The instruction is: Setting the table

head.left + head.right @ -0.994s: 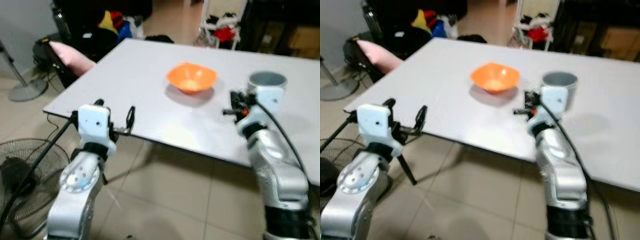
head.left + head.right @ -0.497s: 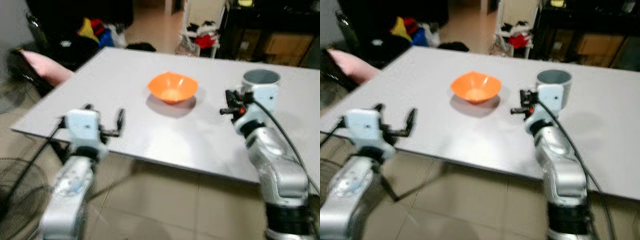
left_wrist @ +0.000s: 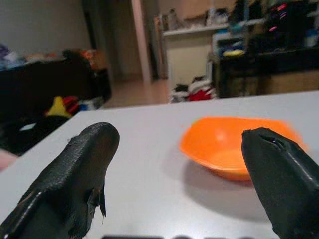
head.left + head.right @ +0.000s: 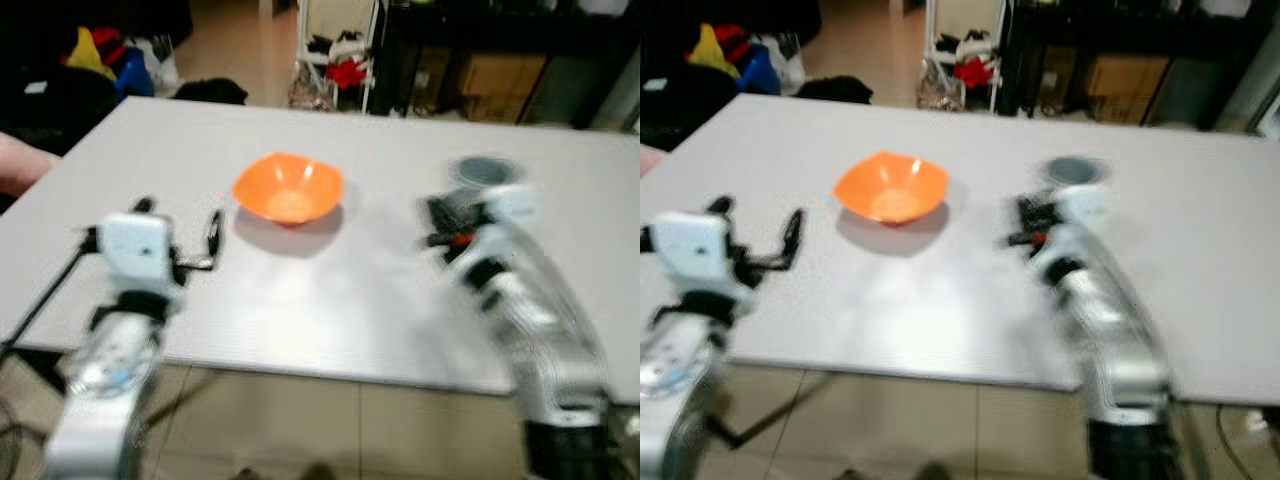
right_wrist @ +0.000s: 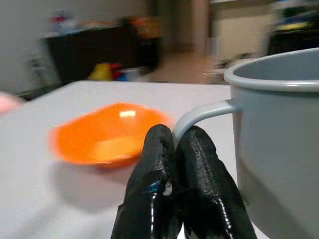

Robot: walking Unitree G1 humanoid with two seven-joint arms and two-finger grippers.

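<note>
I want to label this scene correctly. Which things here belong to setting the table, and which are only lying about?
Belong to the job:
- orange bowl on the white table
- grey mug, handle pinched by the right gripper
- left gripper, open, facing the bowl

Lying about:
- clothes rack with red items
- coloured bags on the floor

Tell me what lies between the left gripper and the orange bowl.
Nothing: in the left wrist view only bare white table lies between the open left gripper and the orange bowl.
</note>
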